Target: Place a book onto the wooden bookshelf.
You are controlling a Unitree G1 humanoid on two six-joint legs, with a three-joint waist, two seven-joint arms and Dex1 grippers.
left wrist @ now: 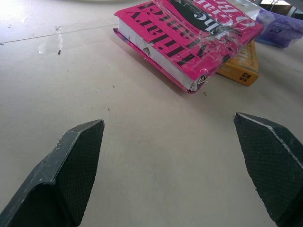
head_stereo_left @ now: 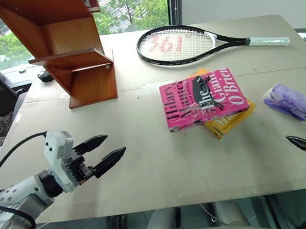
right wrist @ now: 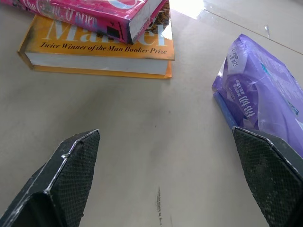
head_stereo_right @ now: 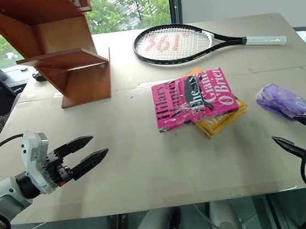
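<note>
The pink book (head_stereo_left: 203,97) lies flat at the middle of the table, resting partly on a yellow-orange paperback (head_stereo_left: 232,121). The wooden bookshelf (head_stereo_left: 74,51) stands at the far left of the table, its tiers bare where they show. My left gripper (head_stereo_left: 115,143) hovers open over the near left of the table, pointing toward the book and well short of it; from the left wrist the book (left wrist: 184,28) lies ahead of the spread fingers. My right gripper (head_stereo_left: 298,129) is open at the near right edge, empty, with the yellow paperback (right wrist: 99,52) ahead of it.
A purple plastic packet (head_stereo_left: 289,100) lies just beyond my right gripper. A black tennis racket (head_stereo_left: 181,44) rests at the back of the table behind the books. The table's front edge (head_stereo_left: 169,204) runs close below both grippers.
</note>
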